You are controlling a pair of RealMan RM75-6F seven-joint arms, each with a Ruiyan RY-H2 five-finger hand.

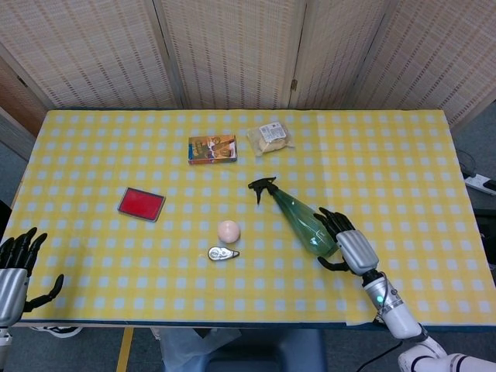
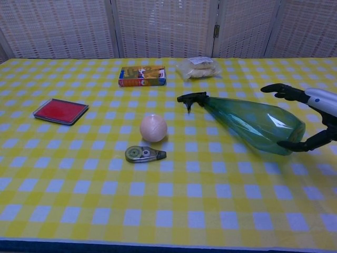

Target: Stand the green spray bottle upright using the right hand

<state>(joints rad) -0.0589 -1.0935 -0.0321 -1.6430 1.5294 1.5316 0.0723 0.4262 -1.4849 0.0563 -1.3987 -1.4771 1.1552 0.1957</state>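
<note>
I've got woven screens [image 1: 232, 50] behind a yellow-checked surface [image 1: 116, 155]. The green spray bottle [image 1: 306, 221] lies flat, nozzle toward 10 o'clock. My right hand [image 1: 345, 246] cups its base, fingers [image 2: 281, 88] spread; contact's hard to make out. Left hand [image 1: 14, 271] is half cut off, fingers apart.

Silver-backed right hand [image 1: 353, 249]; black fingers [image 1: 328, 222]

Head view: high up, looking steeply down on the whole bench [image 1: 387, 155]. Chest view: low, near the front edge, facing the back screens. Both share the middle of the bench.
</note>
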